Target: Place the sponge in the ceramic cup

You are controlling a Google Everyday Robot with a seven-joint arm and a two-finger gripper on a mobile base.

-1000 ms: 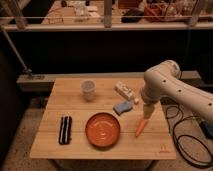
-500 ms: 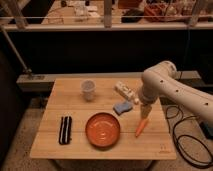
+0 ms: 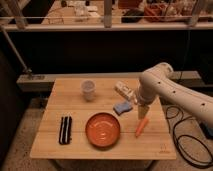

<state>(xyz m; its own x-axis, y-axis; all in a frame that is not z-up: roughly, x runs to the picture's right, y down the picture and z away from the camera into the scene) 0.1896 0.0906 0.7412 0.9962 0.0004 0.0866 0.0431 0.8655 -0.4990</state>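
**tinker_jo:** Arm's shifted a little left versus a second ago. Same spots for everything on the counter (image 3: 57, 107). Pincer (image 3: 141, 126) hangs well up just off the right rim of the orange plate (image 3: 102, 130), pointing down at the counter. Honestly I can't tell if it's wide or narrow. It's not carrying the sponge, though.

**mossy:** Yeah, sponge (image 3: 122, 107) is flat on the counter just up and left of the pincer, between the plate and that white-and-tan packet (image 3: 125, 92). Ceramic cup (image 3: 88, 90) stands upright at the back left, well apart from the sponge.

**tinker_jo:** So what bites here?

**mossy:** My guess is the packet. It's just beside the sponge, so a sloppy drop could clip it or shove both along. The sponge looks soft too, so a pinch near one edge might let it fold and slip out.

**tinker_jo:** And the cup looks small next to the sponge. If the sponge comes in off-centre, I reckon it hangs on the rim or knocks the cup over. At least the striped thing (image 3: 65, 130) is out of the way at the front left.
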